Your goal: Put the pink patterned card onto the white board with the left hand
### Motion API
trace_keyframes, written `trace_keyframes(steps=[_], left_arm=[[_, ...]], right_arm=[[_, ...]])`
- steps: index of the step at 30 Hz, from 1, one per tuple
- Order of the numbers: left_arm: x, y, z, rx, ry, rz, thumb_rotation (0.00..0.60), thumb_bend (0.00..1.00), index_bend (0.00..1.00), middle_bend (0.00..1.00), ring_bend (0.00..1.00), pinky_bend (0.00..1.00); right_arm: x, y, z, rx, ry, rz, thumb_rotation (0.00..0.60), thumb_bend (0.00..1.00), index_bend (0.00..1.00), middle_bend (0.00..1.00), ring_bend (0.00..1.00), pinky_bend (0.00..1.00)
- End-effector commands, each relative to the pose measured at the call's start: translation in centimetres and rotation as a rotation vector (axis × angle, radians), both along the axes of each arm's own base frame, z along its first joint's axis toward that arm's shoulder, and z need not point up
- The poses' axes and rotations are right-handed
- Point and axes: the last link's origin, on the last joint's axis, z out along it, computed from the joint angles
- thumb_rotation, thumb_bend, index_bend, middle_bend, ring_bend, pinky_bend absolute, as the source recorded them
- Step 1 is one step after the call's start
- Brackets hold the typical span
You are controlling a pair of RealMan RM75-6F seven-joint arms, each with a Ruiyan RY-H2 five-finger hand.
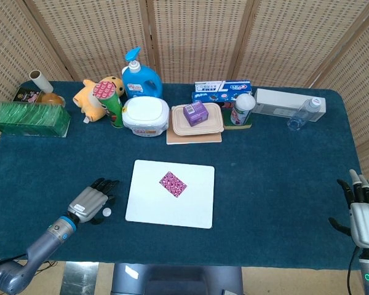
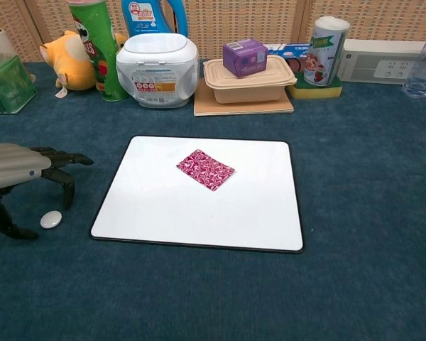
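The pink patterned card [image 1: 173, 184] [image 2: 205, 170] lies flat on the white board [image 1: 190, 209] [image 2: 199, 213], in its upper middle. My left hand [image 1: 91, 201] [image 2: 25, 177] hovers over the blue cloth just left of the board, fingers apart and curved downward, holding nothing. My right hand [image 1: 363, 212] stands at the table's front right corner, fingers spread upward and empty; the chest view does not show it.
A small white round piece [image 2: 50, 219] [image 1: 107, 212] lies on the cloth under my left hand. Along the back stand a green box [image 1: 29, 120], plush toy [image 1: 93, 97], chips can [image 1: 111, 102], detergent bottle [image 1: 139, 77], wipes tub [image 1: 146, 115], lunch box [image 1: 197, 120], power strip [image 1: 281, 101] and clear bottle [image 1: 304, 114].
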Motion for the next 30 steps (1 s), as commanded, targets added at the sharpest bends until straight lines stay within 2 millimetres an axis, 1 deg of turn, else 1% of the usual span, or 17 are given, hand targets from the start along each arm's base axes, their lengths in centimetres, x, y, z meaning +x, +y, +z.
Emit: trace_keyframes(steps=[1, 10, 18, 25, 30], left_arm=[[-0.09, -0.02, -0.14, 0.000, 0.002, 0.002, 0.600, 0.17, 0.40, 0.00, 0.00, 0.02], [-0.14, -0.19, -0.57, 0.010, -0.002, -0.003, 0.600, 0.19, 0.42, 0.00, 0.00, 0.02], [-0.11, -0.23, -0.64, 0.016, -0.005, -0.003, 0.600, 0.22, 0.52, 0.00, 0.00, 0.02], [-0.24, -0.17, -0.68, 0.022, -0.002, 0.001, 0.600, 0.23, 0.53, 0.00, 0.00, 0.02], [0.31, 0.25, -0.30, 0.028, -0.026, 0.006, 0.600, 0.23, 0.52, 0.00, 0.00, 0.02]], right_arm=[[0.03, -0.01, -0.01, 0.001, -0.001, 0.001, 0.600, 0.03, 0.15, 0.00, 0.00, 0.00], [0.06, 0.04, -0.02, 0.005, -0.004, 0.005, 0.600, 0.03, 0.15, 0.00, 0.00, 0.00], [0.11, 0.05, 0.10, 0.003, -0.008, 0.009, 0.600, 0.03, 0.15, 0.00, 0.00, 0.00], [0.06, 0.07, 0.05, 0.006, -0.005, 0.007, 0.600, 0.03, 0.15, 0.00, 0.00, 0.00], [0.04, 0.06, 0.00, 0.008, -0.006, 0.005, 0.600, 0.03, 0.15, 0.00, 0.00, 0.00]])
